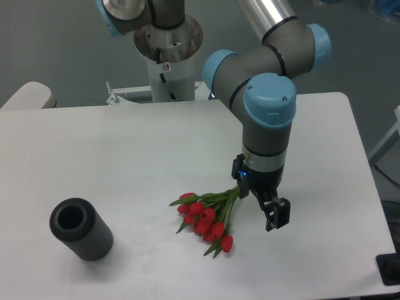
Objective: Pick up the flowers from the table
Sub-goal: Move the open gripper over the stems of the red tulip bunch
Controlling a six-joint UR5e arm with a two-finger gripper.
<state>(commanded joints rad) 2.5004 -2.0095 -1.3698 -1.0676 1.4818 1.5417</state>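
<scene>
The flowers (pixel 205 219), a small bunch of red tulip buds with green leaves, lie on the white table (pixel 125 156) right of centre. Their buds point toward the front left and their green stems (pixel 231 199) run up to the right. My gripper (pixel 261 203) points straight down over the stem ends, well above the table. One black finger (pixel 278 215) stands clear to the right of the stems. The other finger shows at the left of the gripper body, where the stems end. The fingers look spread apart, and no grasp on the stems shows.
A black ribbed hollow cylinder (pixel 81 229) stands upright at the front left. The robot's white base column (pixel 167 62) stands behind the table's far edge. The table's right edge (pixel 369 187) is near the arm.
</scene>
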